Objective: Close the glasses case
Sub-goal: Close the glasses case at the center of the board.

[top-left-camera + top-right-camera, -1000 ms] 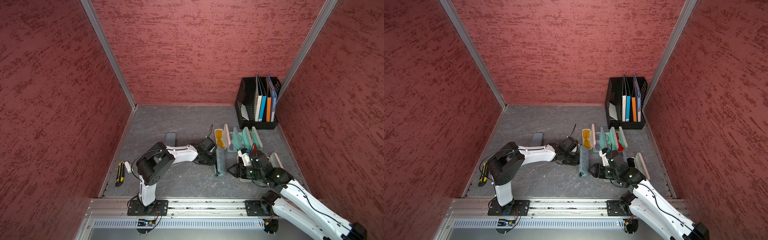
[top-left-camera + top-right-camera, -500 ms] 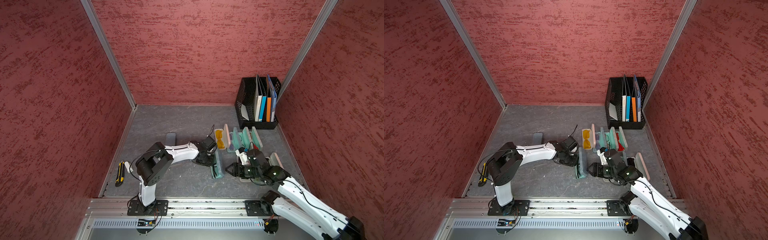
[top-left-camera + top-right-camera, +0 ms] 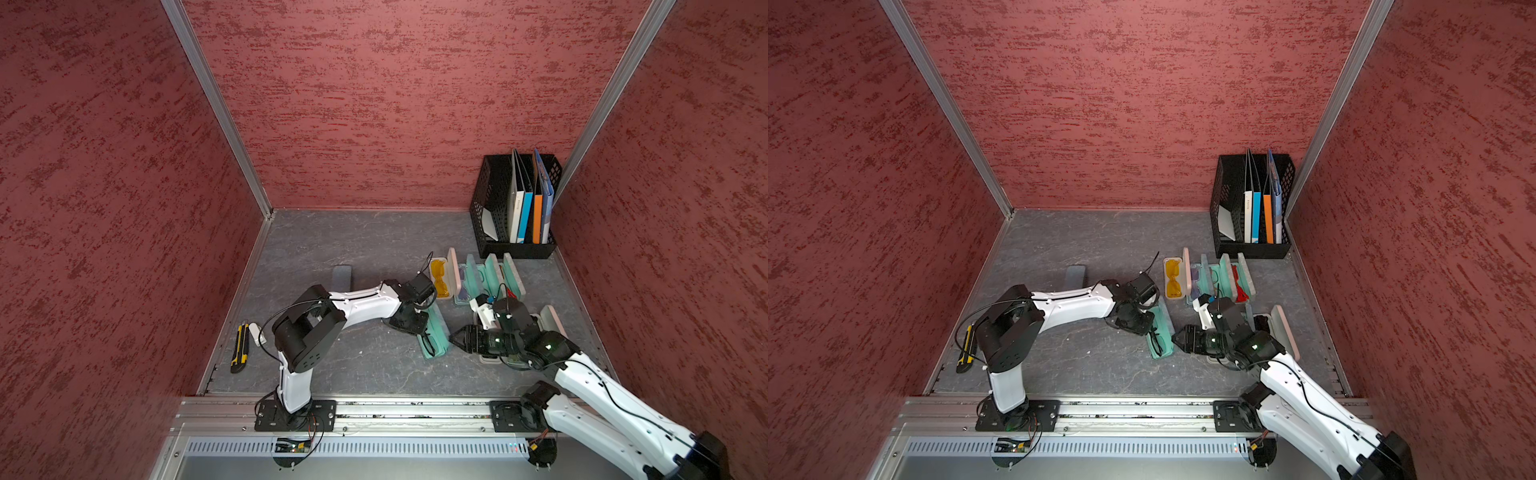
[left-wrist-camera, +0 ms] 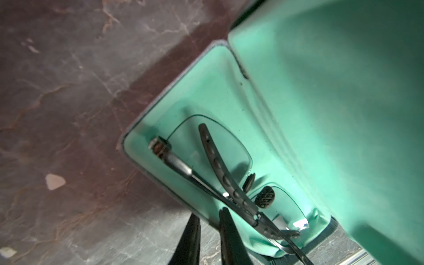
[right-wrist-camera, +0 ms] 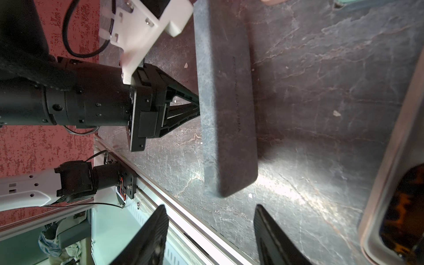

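Note:
The glasses case (image 3: 434, 336) (image 3: 1160, 332) lies open near the middle of the table, grey outside and teal inside. Its lid stands up along the right side. Dark-armed glasses (image 4: 220, 174) lie in it. My left gripper (image 3: 419, 328) (image 4: 209, 213) sits astride the case's near rim, one finger inside and one outside. The fingers stand slightly apart, with table showing between them. My right gripper (image 3: 455, 337) (image 5: 210, 206) is open and empty, just right of the case. It faces the lid's grey outer face (image 5: 227, 103).
Several other open cases (image 3: 478, 276) stand in a row behind, one holding yellow glasses (image 3: 440, 276). A black file holder (image 3: 515, 208) fills the back right corner. An open pale case (image 3: 552, 320) lies under my right arm. At left are a grey closed case (image 3: 342, 277) and a utility knife (image 3: 240, 347).
The case has slid and turned a little toward the front with my left gripper. The left fingers have parted slightly. The right gripper has edged left after the case.

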`<state>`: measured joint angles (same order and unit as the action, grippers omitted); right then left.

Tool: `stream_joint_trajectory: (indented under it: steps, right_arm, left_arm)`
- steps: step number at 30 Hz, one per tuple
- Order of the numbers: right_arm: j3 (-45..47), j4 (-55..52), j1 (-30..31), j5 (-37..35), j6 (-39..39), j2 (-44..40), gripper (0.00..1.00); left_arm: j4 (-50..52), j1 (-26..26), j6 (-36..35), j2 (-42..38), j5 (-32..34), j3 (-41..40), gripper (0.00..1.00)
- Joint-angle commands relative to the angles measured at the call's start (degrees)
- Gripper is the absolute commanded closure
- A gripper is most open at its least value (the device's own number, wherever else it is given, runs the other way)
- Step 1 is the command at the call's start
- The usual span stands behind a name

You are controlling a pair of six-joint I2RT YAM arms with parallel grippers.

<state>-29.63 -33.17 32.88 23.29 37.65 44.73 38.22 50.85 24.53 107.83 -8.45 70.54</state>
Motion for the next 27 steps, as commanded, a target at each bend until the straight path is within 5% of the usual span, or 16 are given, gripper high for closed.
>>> stream_joint_trajectory:
  steps: [1,15,27]
  right_arm:
    - [-1.62,2.71,-0.46,1.31,-0.49,1.02,0.41]
    - [-1.49,5.67,-0.5,2.26,-1.26,4.41,0.46]
    - [-2.19,7.15,-0.45,1.76,-1.69,6.56,0.54]
  left_arm:
    - [1.54,-0.05,-1.63,1.39,1.71,1.77,0.82]
    - [-2.36,-0.34,-2.12,2.6,2.15,4.8,0.77]
    - [-7.73,-1.1,1.75,-5.24,0.76,-1.63,0.71]
